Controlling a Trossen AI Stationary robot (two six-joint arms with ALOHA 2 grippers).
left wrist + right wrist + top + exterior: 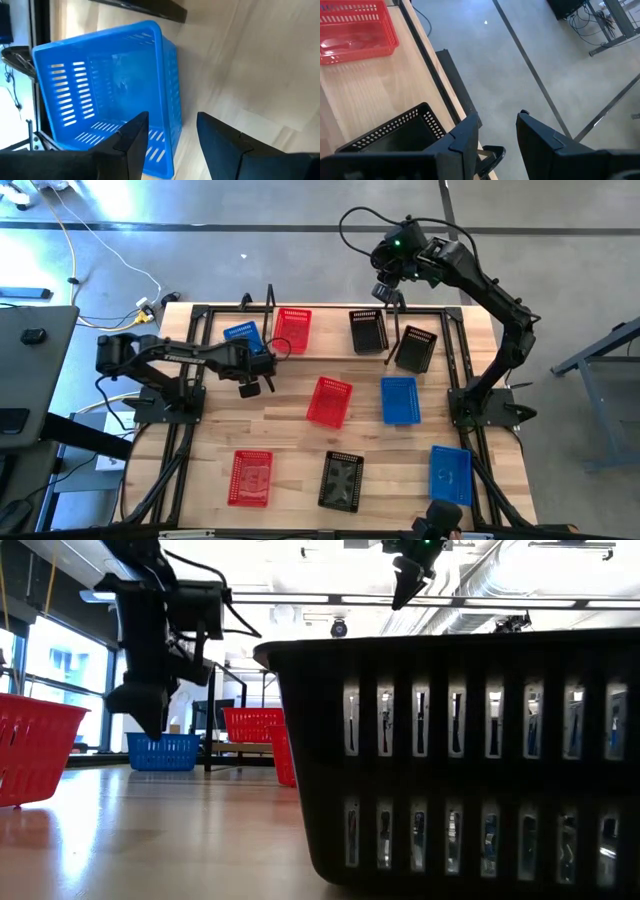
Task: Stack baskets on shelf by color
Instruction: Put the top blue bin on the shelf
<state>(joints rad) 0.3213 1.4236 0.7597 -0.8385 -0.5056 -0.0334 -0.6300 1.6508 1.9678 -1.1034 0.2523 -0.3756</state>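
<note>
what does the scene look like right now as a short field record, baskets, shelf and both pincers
baskets in view: nine; three red, three blue, three black
on shelf: red basket, black basket
tilted by shelf: second black basket
stacks: none yet
left pincer: open, empty, just in front of the blue basket
right pincer: open, empty, above the shelf's black basket

The left arm reaches in from the table's left edge with its left gripper [250, 387] pointing down, fingers parted and empty, while the right arm arches up and back from the right, its right gripper [388, 298] likewise parted and empty.
</note>
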